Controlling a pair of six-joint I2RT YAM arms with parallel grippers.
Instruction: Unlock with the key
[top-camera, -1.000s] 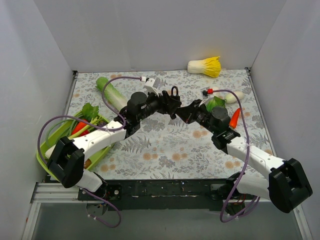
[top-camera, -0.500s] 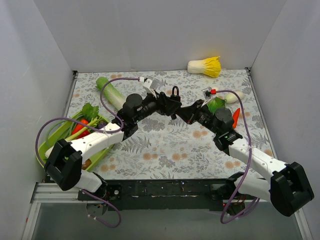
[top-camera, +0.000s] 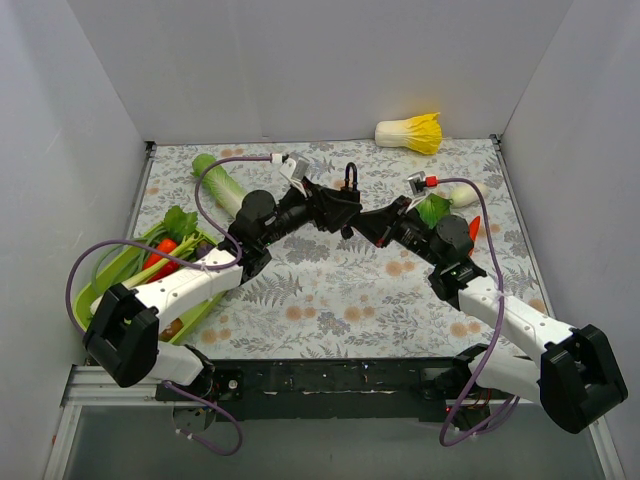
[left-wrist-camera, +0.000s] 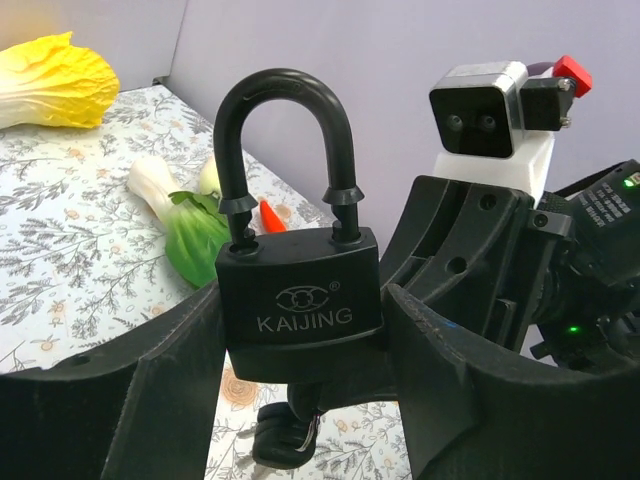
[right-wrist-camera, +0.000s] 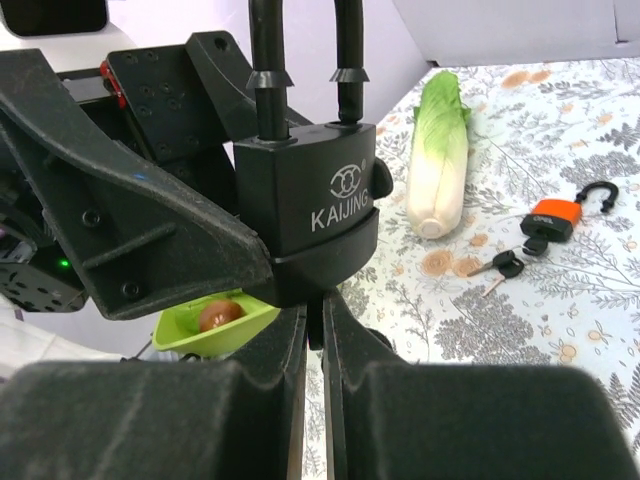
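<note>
A black KAIJING padlock (left-wrist-camera: 298, 300) is held upright above the table's middle between the fingers of my left gripper (left-wrist-camera: 300, 335), which is shut on its body. Both legs of its shackle (left-wrist-camera: 283, 95) sit in the body. In the top view the padlock (top-camera: 348, 196) sits between my left gripper (top-camera: 335, 210) and my right gripper (top-camera: 365, 222). My right gripper (right-wrist-camera: 316, 335) is shut on the black key (right-wrist-camera: 316, 325), which points up into the padlock's underside (right-wrist-camera: 305, 205). The key head also shows in the left wrist view (left-wrist-camera: 288, 425).
A small orange padlock (right-wrist-camera: 553, 213) with loose keys (right-wrist-camera: 503, 265) lies on the mat near a long green cabbage (top-camera: 222, 185). A green basket (top-camera: 110, 280) of vegetables stands at the left. A yellow cabbage (top-camera: 412, 132), a bok choy (top-camera: 435, 205) and a carrot (top-camera: 472, 230) lie at the back right.
Both grippers, the padlock and the key have drifted slightly toward the back of the table. The grips are unchanged.
</note>
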